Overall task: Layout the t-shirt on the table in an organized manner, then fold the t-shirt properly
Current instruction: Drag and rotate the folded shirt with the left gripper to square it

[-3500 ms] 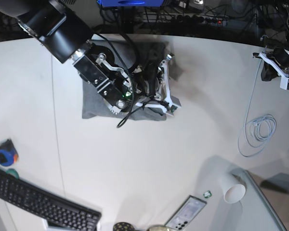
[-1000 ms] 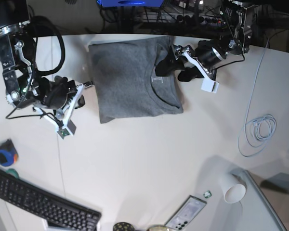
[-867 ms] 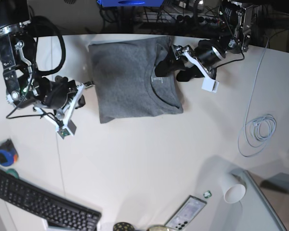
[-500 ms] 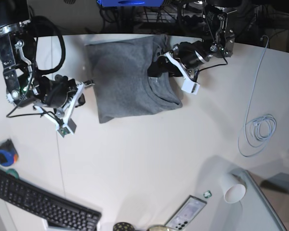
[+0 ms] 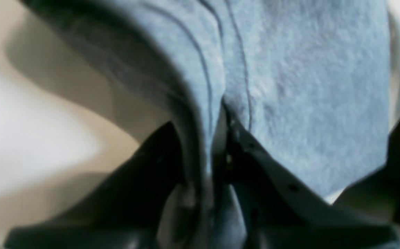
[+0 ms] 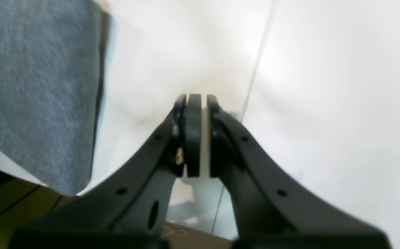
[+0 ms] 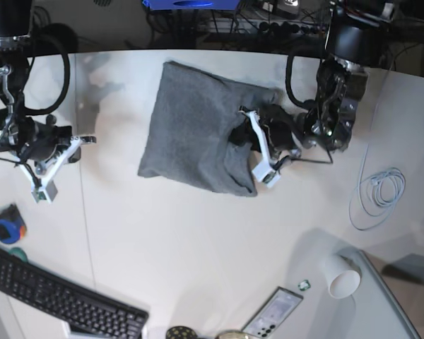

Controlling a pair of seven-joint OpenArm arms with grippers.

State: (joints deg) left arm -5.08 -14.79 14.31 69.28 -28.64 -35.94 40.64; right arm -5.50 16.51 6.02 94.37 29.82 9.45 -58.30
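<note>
The grey t-shirt (image 7: 194, 131) lies folded and skewed on the white table (image 7: 198, 240), its right edge bunched. My left gripper (image 7: 243, 138) is at that right edge, shut on a fold of the cloth. In the left wrist view the t-shirt (image 5: 300, 86) covers the middle and right of the frame, and its hem is pinched in the left gripper (image 5: 217, 138). My right gripper (image 7: 56, 169) hovers over bare table well left of the shirt. In the right wrist view the right gripper (image 6: 196, 101) is shut with nothing in it, and the t-shirt (image 6: 30, 86) lies off to its left.
A coiled white cable (image 7: 378, 192) lies at the right. A paper cup (image 7: 341, 277) and a grey panel corner (image 7: 385, 304) sit front right, with a phone (image 7: 272, 314) nearby. A keyboard (image 7: 56, 296) and a blue tape measure (image 7: 6, 226) are front left.
My left gripper closed on the shirt's collar side and swung down and around, dragging the shirt askew toward the middle. The right arm drew back to the left, still shut.
</note>
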